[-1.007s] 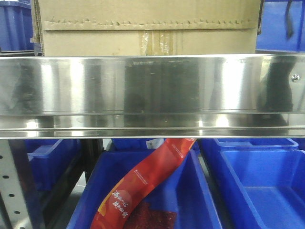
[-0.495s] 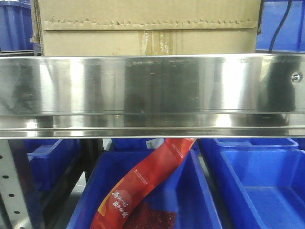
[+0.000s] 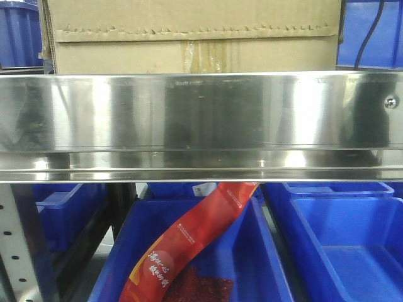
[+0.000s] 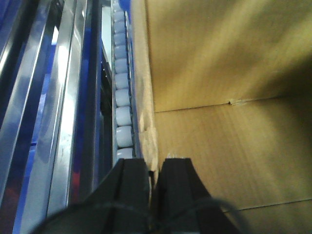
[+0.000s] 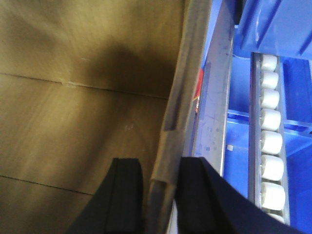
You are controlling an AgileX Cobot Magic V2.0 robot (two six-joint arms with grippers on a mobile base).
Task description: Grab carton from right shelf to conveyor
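Observation:
The carton (image 3: pixel 189 25), plain brown with a jagged tape strip and glossy tape at its seam, stands on the right shelf behind the shiny steel rail (image 3: pixel 201 110). In the left wrist view my left gripper (image 4: pixel 155 163) is shut on the carton's left wall edge, with one finger inside the carton (image 4: pixel 219 97) and one outside. In the right wrist view my right gripper (image 5: pixel 161 168) straddles the carton's right wall edge but is still open, with the inner finger against the brown inside (image 5: pixel 73 97). The conveyor is out of view.
White shelf rollers run beside the carton on the left (image 4: pixel 122 97) and on the right (image 5: pixel 270 122). A screw (image 3: pixel 391 102) sits at the rail's right end. Blue bins (image 3: pixel 346 239), a red packet (image 3: pixel 189 239) and a grey perforated upright (image 3: pixel 16 245) lie below.
The carton has shifted slightly to the left in the front view. A dark cable at the upper right has moved.

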